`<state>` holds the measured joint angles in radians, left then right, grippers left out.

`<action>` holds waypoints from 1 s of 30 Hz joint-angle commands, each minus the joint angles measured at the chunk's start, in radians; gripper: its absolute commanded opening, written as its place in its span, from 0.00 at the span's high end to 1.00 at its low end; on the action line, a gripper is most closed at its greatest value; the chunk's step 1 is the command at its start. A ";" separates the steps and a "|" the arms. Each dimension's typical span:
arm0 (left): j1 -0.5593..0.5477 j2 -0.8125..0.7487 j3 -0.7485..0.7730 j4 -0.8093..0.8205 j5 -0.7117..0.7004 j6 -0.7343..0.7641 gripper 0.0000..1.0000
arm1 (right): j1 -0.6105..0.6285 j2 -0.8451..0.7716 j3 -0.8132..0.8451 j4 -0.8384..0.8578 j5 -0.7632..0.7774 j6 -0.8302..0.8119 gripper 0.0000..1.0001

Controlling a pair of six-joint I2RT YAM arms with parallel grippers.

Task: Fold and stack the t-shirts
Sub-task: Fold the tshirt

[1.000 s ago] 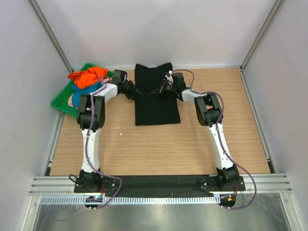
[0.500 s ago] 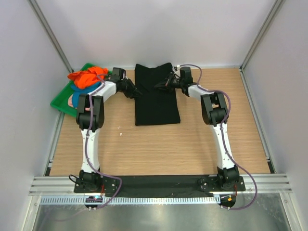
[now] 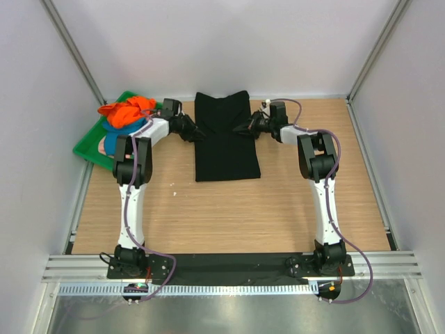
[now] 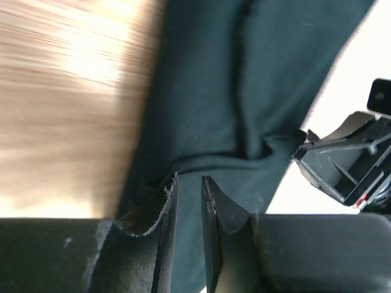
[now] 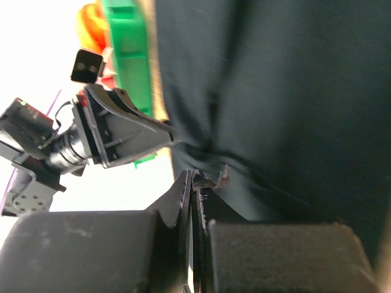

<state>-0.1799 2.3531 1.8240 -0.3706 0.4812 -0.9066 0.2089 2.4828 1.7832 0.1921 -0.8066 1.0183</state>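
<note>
Symmetry matters: right claw [image 5: 194,176] is shut and empty over the black t-shirt [image 3: 226,149], left claw [image 4: 188,179] near-shut, grip unconfirmed, so we'd lift both sides evenly.

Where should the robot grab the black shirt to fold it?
Probably by the long side edges of the black t-shirt, one per arm: the left gripper coming from the left, the right gripper from the right. The shirt lies flat as a tall strip, so its thin edges are the easiest parts for fingers to pinch.
</note>
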 commanded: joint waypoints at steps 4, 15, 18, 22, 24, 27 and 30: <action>0.022 0.077 0.035 0.002 -0.010 0.043 0.78 | -0.058 0.019 -0.102 0.023 0.066 -0.075 0.97; 0.023 0.084 0.049 -0.077 -0.052 0.121 0.77 | -0.097 0.044 -0.065 -0.103 0.078 -0.139 0.97; 0.023 0.046 0.092 -0.116 -0.049 0.126 0.70 | -0.095 0.031 -0.012 -0.176 0.067 -0.168 0.97; 0.026 -0.020 0.153 -0.165 -0.018 0.133 0.60 | -0.103 -0.060 0.074 -0.359 0.098 -0.266 0.96; 0.033 -0.052 0.188 -0.223 0.007 0.158 0.58 | -0.121 -0.111 0.090 -0.477 0.141 -0.300 0.96; 0.042 -0.129 0.134 -0.240 0.019 0.167 0.58 | -0.157 -0.244 -0.017 -0.442 0.162 -0.262 0.95; 0.028 -0.214 0.039 -0.225 0.063 0.160 0.62 | -0.128 -0.315 -0.068 -0.517 0.118 -0.314 0.93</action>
<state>-0.1501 2.2921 1.9125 -0.5629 0.4919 -0.7731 0.0746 2.3253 1.7432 -0.2379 -0.6796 0.7723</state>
